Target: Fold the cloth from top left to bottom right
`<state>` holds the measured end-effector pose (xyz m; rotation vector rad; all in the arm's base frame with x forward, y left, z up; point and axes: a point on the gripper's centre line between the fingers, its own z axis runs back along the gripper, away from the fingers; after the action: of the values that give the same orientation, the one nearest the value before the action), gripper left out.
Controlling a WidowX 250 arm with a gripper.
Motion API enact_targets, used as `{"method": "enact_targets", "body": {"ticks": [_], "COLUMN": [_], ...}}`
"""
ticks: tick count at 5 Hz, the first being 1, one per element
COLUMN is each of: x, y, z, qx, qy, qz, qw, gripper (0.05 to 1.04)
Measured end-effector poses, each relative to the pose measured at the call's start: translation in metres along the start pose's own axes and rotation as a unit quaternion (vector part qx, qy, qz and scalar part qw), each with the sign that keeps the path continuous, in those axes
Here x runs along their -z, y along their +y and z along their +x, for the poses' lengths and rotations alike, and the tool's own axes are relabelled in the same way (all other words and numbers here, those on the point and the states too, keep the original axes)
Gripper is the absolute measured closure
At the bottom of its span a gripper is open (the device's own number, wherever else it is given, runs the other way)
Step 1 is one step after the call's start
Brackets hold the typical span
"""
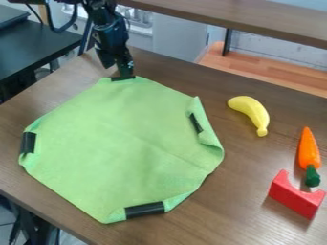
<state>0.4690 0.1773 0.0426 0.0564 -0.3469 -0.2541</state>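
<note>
Your green cloth (121, 139) lies spread on the brown table (236, 201), its right edge curled over. You have the gripper (121, 74) at the cloth's far corner, by a black strip (123, 78); it is open, though how far I cannot tell, and grips nothing. Right of the cloth you have a yellow banana (254, 112), an orange carrot (308, 149) and a red block (296, 196).

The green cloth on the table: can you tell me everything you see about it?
The green cloth looks like soft, thin fabric, spread mostly flat on the brown table, faintly creased. Four black strips mark its edges; the right edge curls over. The gripper is at the far strip; it is open and doesn't grip the cloth.
</note>
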Motion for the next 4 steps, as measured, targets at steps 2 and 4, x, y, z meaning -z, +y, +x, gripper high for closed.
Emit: {"method": "enact_targets", "body": {"ticks": [2,4], "x": [0.009,0.02], "y": [-0.012,-0.012], "z": [0.0,-0.005], "qx": [0.019,0.021], "qy": [0.009,0.025], "qz": [0.005,0.035], "qw": [0.9998,0.9989], "gripper": [0.144,0.735]}}
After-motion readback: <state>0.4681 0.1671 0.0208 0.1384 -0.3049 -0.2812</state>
